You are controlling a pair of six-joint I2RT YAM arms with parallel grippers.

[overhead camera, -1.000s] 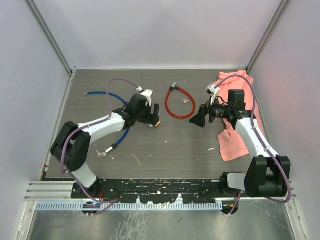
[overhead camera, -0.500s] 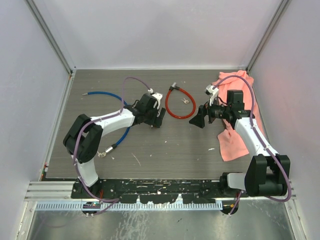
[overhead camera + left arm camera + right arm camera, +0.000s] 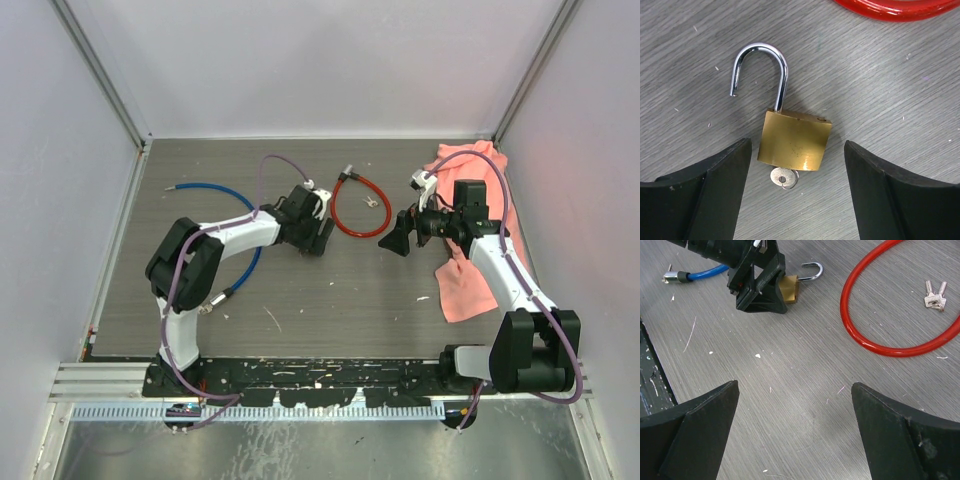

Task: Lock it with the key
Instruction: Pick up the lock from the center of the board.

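Note:
A brass padlock (image 3: pixel 795 140) lies flat on the grey table with its steel shackle (image 3: pixel 760 65) swung open. A small key (image 3: pixel 784 177) sticks out of its base. My left gripper (image 3: pixel 797 200) is open and hovers over the lock, one finger on each side, touching nothing. In the top view the left gripper (image 3: pixel 318 238) hides the lock. The right wrist view shows part of the lock (image 3: pixel 789 290) under the left gripper (image 3: pixel 762 287). My right gripper (image 3: pixel 795 410) is open and empty over bare table, right of the lock (image 3: pixel 392 240).
A red cable loop (image 3: pixel 360 205) lies just behind the lock, with two loose keys (image 3: pixel 372 200) inside it. A blue cable (image 3: pixel 235 200) lies at the left. A pink cloth (image 3: pixel 470 270) lies under the right arm.
My left arm has reached further right, and its open gripper now sits over the padlock that lay beside it. The right arm has not moved.

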